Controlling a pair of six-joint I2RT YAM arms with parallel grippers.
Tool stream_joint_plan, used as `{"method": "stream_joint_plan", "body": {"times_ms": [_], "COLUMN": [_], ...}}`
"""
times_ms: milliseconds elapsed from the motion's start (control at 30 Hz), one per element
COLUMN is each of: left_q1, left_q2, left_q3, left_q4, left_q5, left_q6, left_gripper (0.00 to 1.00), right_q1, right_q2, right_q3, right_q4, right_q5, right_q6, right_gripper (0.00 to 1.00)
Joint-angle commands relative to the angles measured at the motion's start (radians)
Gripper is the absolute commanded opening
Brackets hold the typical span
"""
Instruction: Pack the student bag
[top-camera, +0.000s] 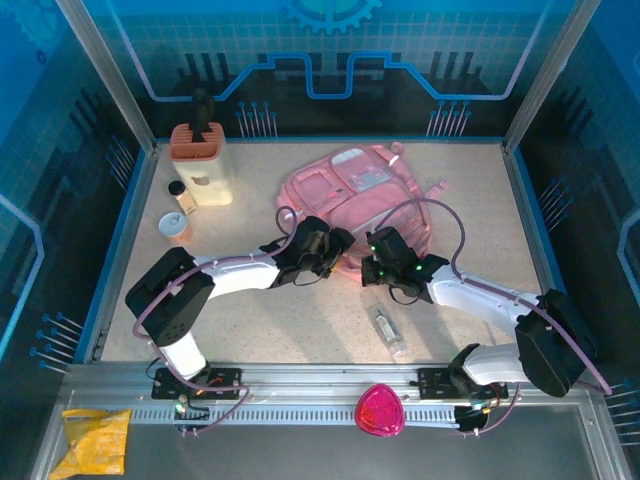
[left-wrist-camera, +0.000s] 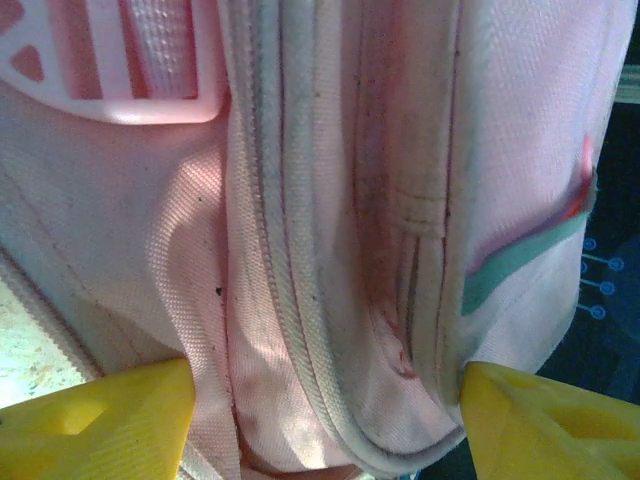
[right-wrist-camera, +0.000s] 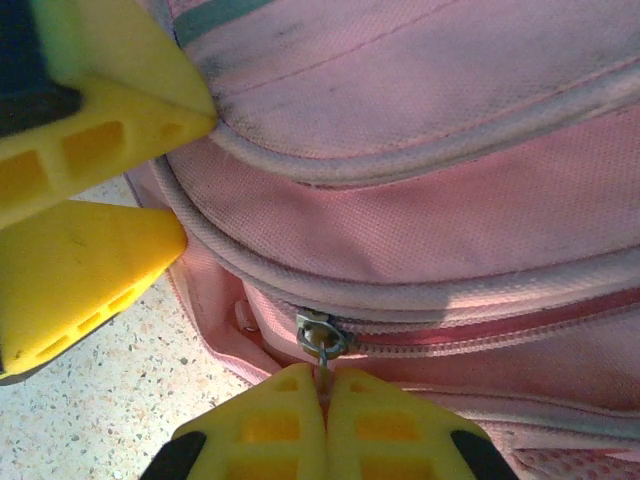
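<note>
Just ahead of both pincers, the student bag (top-camera: 355, 195) lies flat on the table (top-camera: 260, 330), glossy pockets up. Our right pincer (right-wrist-camera: 325, 385) is clamped on the zip pull (right-wrist-camera: 321, 355) at the bag's near edge. Our left pincer (left-wrist-camera: 320, 420) stands apart beside it, astride a seam. The zip looks partly open and a small clear bottle (top-camera: 388, 333) waits behind the right pincer, so we judge packing barely begun. The long axis seems to run away from the pincers, slanting far-right.

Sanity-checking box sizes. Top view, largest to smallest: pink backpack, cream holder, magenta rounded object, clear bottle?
student bag
cream holder
magenta object
clear bottle
Last two unsure: magenta object sits nearer the camera.
</note>
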Motion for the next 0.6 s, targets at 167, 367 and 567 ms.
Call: {"method": "stream_joint_plan", "body": {"times_ms": [167, 367, 567], "left_q1": [-0.009, -0.008, -0.007], "left_q2": [0.080, 0.099, 0.121], "left_q3": [0.082, 0.138, 0.150], "left_q4": [0.011, -0.040, -0.037], "left_q5": [-0.057, -0.074, -0.075], "left_q6": [-0.072, -0.047, -0.047], "left_gripper": [0.57, 0.41, 0.17], "right_q1": [0.009, 0.020, 0.021], "right_q2": [0.021, 0.026, 0.018], "right_q3": [0.010, 0.030, 0.037], "right_q4": [0.024, -0.016, -0.029], "right_q5": [-0.011, 0.026, 0.034], "right_q6": [0.011, 0.008, 0.002], "right_gripper": [0.00, 0.00, 0.00]}}
